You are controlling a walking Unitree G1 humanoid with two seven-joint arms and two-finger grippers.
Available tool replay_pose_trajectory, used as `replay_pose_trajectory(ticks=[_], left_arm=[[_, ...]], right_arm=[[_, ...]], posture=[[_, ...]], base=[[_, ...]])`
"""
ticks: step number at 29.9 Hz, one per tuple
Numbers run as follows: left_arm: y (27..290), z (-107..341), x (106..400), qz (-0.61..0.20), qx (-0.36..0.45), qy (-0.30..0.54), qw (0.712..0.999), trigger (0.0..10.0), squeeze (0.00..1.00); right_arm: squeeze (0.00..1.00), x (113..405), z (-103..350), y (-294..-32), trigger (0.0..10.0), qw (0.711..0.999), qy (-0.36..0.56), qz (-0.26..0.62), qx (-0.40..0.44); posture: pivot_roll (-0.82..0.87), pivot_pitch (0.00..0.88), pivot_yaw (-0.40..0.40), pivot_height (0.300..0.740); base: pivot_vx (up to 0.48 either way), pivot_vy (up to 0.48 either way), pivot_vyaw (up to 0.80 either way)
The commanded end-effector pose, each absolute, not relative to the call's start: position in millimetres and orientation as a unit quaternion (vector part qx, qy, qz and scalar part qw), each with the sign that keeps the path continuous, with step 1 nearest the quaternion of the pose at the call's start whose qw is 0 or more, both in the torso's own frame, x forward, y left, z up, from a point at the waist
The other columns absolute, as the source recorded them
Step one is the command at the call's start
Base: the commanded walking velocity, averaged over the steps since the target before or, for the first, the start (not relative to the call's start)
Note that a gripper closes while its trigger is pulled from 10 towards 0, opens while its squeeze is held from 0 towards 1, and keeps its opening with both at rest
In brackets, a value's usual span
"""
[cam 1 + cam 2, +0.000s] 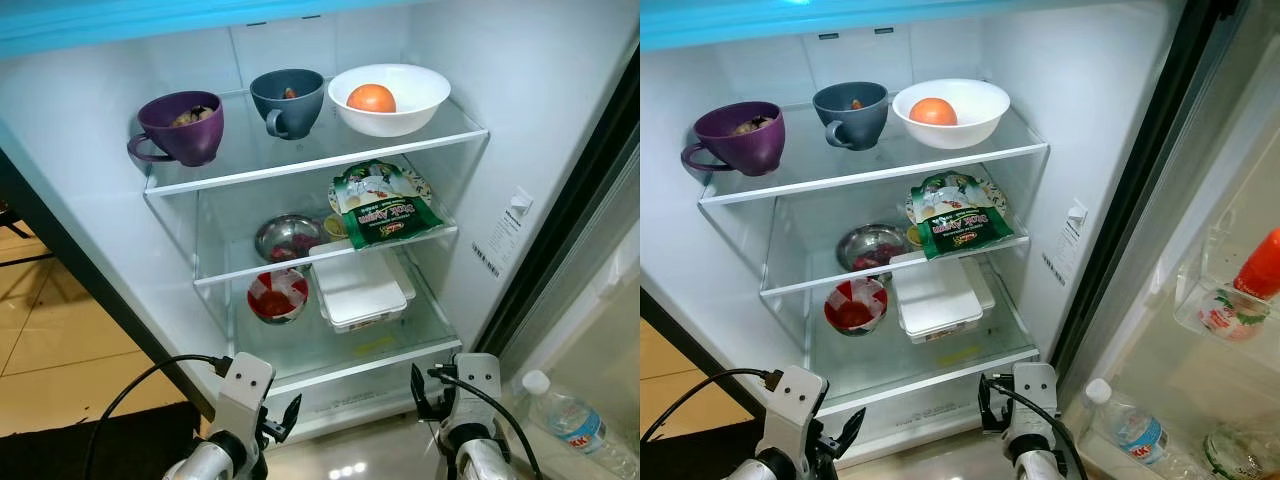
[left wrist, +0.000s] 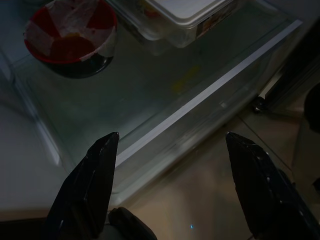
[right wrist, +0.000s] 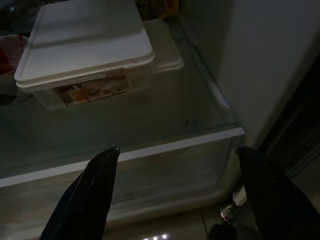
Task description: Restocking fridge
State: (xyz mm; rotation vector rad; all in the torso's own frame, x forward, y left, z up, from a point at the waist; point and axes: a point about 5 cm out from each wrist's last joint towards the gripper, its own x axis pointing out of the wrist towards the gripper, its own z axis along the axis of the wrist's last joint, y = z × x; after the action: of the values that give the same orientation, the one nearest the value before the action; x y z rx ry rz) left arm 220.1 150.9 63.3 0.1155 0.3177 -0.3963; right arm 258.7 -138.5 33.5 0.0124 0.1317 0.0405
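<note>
The fridge (image 1: 520, 120) is standing open. Two mugs (image 1: 180, 127) and a white bowl (image 1: 400, 110) holding an orange (image 1: 371, 98) are sitting along the top shelf; a green packet (image 1: 385, 208) is overhanging the middle shelf's front edge; a white box (image 1: 360, 290) is lying below.

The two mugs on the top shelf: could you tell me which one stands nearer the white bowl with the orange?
The grey-blue mug, mid-shelf, right beside the white bowl; the purple mug stands at the shelf's left end.

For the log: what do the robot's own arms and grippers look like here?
Both arms are silver, each with a boxy white wrist block and a looping black cable. The left gripper and right gripper each have two long, tapered black fingers, plain and unmarked.
</note>
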Motion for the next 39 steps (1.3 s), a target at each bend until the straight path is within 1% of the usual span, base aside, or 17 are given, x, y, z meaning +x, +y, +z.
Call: replay_pose_trajectory(ticks=[1,5,10,13,19,20,24,29,39], left_arm=[[151,54,215,-0.194,0.054,0.174,0.964,10.0,0.00],[152,53,215,-0.194,0.054,0.176,0.964,10.0,0.00],[152,52,215,-0.193,0.053,0.176,0.964,10.0,0.00],[152,52,215,-0.194,0.052,0.176,0.964,10.0,0.00],[152,52,216,-0.194,0.052,0.176,0.964,10.0,0.00],[152,52,216,-0.194,0.052,0.176,0.964,10.0,0.00],[152,52,216,-0.195,0.052,0.176,0.964,10.0,0.00],[151,52,216,-0.197,0.051,0.175,0.963,10.0,0.00],[151,52,217,-0.199,0.050,0.175,0.963,10.0,0.00]], right_arm=[[0.00,252,25,-140,10.0,0.997,0.081,0.017,0.006],[0.00,250,21,-141,10.0,0.996,0.088,0.015,0.004],[0.00,246,17,-141,10.0,0.995,0.097,0.018,-0.001],[0.00,246,15,-141,10.0,0.995,0.100,0.017,-0.003],[0.00,242,7,-141,10.0,0.992,0.125,0.019,-0.002],[0.00,241,7,-140,10.0,0.992,0.123,0.022,0.011],[0.00,240,7,-139,10.0,0.992,0.122,0.029,-0.001],[0.00,241,10,-139,10.0,0.994,0.107,0.029,0.000],[0.00,242,10,-139,10.0,0.994,0.106,0.031,-0.004]], posture=[[-0.03,0.142,0.046,0.455],[-0.03,0.141,0.047,0.465],[-0.03,0.140,0.047,0.495],[-0.03,0.140,0.048,0.505],[-0.03,0.140,0.049,0.505],[-0.03,0.140,0.049,0.505],[-0.03,0.140,0.050,0.505],[-0.03,0.138,0.050,0.524],[-0.03,0.138,0.051,0.569]], base=[[0.000,0.000,0.00],[0.000,0.000,0.00],[0.000,0.000,0.00],[0.000,0.000,0.00],[0.000,0.000,0.00],[0.000,0.000,0.00],[0.000,0.000,0.00],[0.000,0.000,0.00],[0.000,0.000,0.00]])
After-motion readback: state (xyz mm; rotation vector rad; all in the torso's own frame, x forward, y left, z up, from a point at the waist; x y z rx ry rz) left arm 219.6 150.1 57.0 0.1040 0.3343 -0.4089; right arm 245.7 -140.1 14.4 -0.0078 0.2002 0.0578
